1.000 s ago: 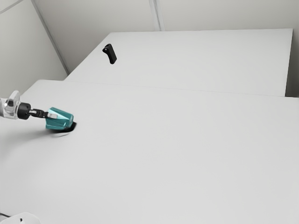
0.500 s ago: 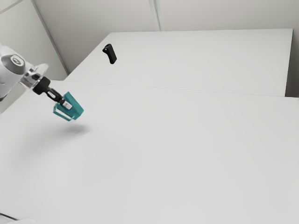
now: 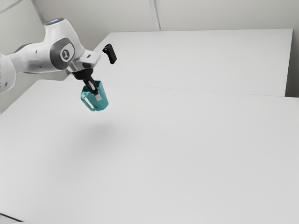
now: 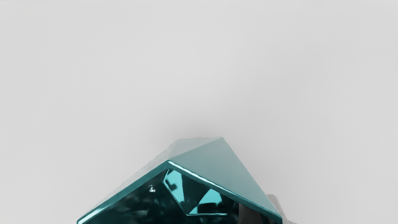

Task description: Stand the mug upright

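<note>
1. The mug (image 3: 103, 103) hangs in the air above the near table (image 3: 187, 149), toward the exterior view's left. A soft shadow (image 3: 100, 135) lies on the surface beneath it, with a gap between.
2. Its mouth points mostly up, toward the gripper (image 3: 97, 95), and its base mostly down. It leans somewhat, so it is near upright rather than fully so. The handle (image 3: 85, 104) is on the side facing the exterior view's left.
3. The pincer is closed on the mug's wall. In the wrist view one finger (image 4: 250, 217) reaches inside the rim (image 4: 124, 190) and the other (image 4: 275, 200) sits against the outside.
4. The step in hand looks like turning the mug level while it is clear of the table; most of that turn seems done.
5. The next move calls for taking out the remaining lean, then lowering straight down until the base sits flat, and only then letting go. With a grip on one wall alone, the mug could swivel or tip if an edge of the base lands first.
6. The white arm (image 3: 63, 46) comes in from the exterior view's left. A small black object (image 3: 111, 54) lies on the farther table, apart from the mug.
</note>
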Controlling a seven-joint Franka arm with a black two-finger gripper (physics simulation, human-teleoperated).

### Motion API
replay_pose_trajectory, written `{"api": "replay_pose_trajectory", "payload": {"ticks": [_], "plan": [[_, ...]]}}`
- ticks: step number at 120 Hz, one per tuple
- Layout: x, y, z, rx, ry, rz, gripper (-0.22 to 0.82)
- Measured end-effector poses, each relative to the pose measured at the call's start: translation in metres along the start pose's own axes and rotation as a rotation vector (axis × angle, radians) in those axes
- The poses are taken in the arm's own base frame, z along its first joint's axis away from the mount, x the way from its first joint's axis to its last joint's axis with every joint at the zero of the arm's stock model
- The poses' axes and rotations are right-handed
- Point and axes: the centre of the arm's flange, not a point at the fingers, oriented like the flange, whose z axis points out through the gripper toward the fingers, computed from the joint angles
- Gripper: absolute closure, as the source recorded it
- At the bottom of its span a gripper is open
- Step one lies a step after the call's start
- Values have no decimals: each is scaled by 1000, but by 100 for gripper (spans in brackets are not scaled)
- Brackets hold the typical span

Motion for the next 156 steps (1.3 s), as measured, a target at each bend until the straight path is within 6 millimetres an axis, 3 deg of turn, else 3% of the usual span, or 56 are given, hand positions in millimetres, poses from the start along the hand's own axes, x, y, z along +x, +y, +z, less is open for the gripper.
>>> {"api": "replay_pose_trajectory", "payload": {"ticks": [34,56,81,112,137,156], "plan": [[50,48,-4,44,-19,-137,78],[63,65,2,61,-57,-245,78],[48,88,22,52,-100,-367,78],[48,106,64,62,-101,-460,78],[40,147,75,104,-107,-479,78],[36,154,87,114,-92,-523,78]]}}
